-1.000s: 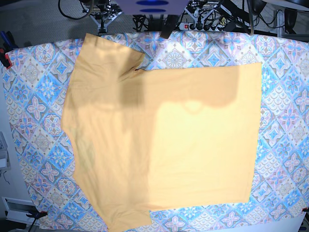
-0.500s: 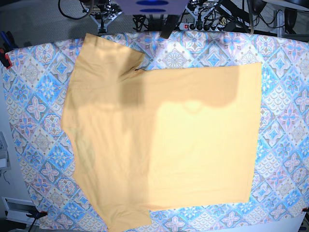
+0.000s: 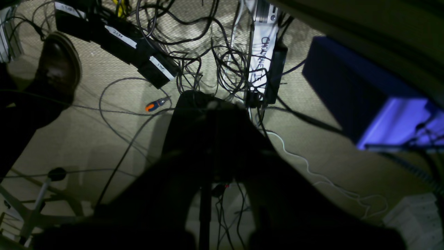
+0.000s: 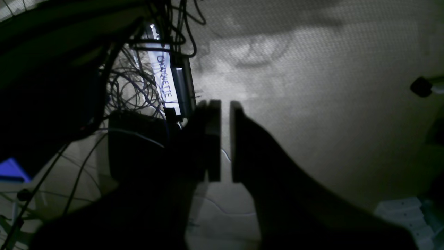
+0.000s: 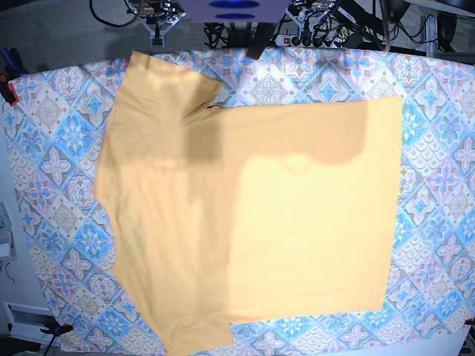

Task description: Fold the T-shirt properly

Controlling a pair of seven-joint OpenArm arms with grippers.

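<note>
The T-shirt [image 5: 245,215] lies flat across the middle of the worktop, unfolded: its body reaches to the right, with a sleeve sticking out at the far left and another at the near left. A thin dark crease shows at the far edge. Under it spreads the tile-patterned tablecloth [image 5: 52,148]. Neither arm is over the cloth. The left pincer [image 3: 208,104] hangs above the carpeted floor, pressed together and holding nothing, with tangled cables [image 3: 194,45] beyond. The right pincer [image 4: 224,139] shows a narrow gap, also holding nothing.
</note>
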